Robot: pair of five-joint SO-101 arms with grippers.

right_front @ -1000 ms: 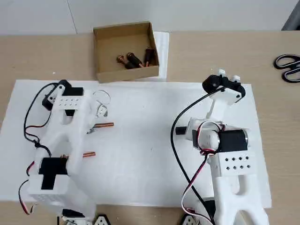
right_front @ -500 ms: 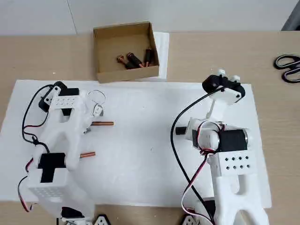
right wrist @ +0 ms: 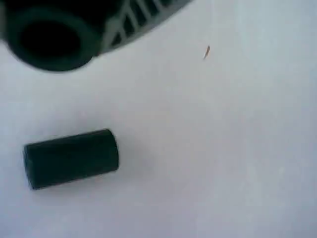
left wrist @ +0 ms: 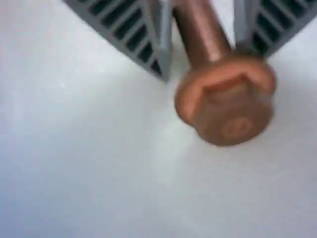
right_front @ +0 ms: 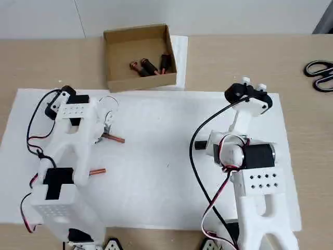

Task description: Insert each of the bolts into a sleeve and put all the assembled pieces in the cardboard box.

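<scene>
My left gripper (right_front: 106, 134) is shut on a copper bolt (right_front: 114, 138) just above the white sheet, left of centre. In the left wrist view the bolt's flanged head (left wrist: 225, 106) sticks out past the grey fingers (left wrist: 143, 39), tilted toward the sheet. A second copper bolt (right_front: 98, 171) lies lower down beside the same arm. My right gripper (right_front: 200, 146) holds a black sleeve (right wrist: 49, 34), seen end-on with its bore open. Another black sleeve (right wrist: 72, 158) lies loose on the sheet close by. The cardboard box (right_front: 136, 82) at the back holds three assembled pieces (right_front: 151, 66).
A white paper sheet (right_front: 156, 177) covers the working area of the wooden table. Black-handled scissors (right_front: 320, 73) lie at the far right edge. Black cables loop off both arms. The sheet's middle, between the arms, is open.
The left gripper dropped onto the upper bolt and shut on it. The bolt, flat and level before, now tilts. The right arm has not moved.
</scene>
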